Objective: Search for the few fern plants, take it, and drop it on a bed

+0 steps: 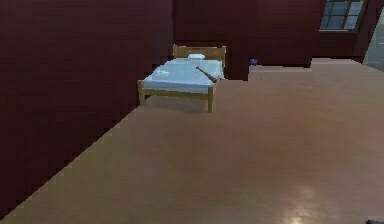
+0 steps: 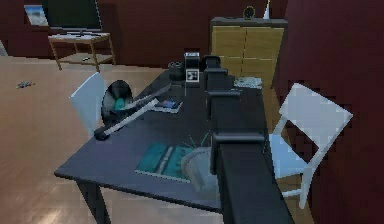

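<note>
A bed [image 1: 182, 78] with a light wooden frame, pale blue sheet and white pillow stands against the dark red wall in the forward view's upper middle. A long dark brown stick-like thing [image 1: 208, 72] lies across it. In the arm side view the dark arm bar [image 2: 238, 150] rises over a dark table [image 2: 120, 150]. Two white marker squares [image 2: 193, 60] stand at its far end, with the gripper [image 2: 177, 72] just left of them above the tabletop. Small things lie on the table around it, so I cannot tell whether it holds anything.
On the table lie a dark round disc [image 2: 120, 95] and a teal book [image 2: 165, 160]. White chairs [image 2: 305, 125] flank the table. A wooden dresser [image 2: 243, 45] and a TV [image 2: 72, 14] stand behind. Broad wooden floor [image 1: 230, 150] leads to the bed.
</note>
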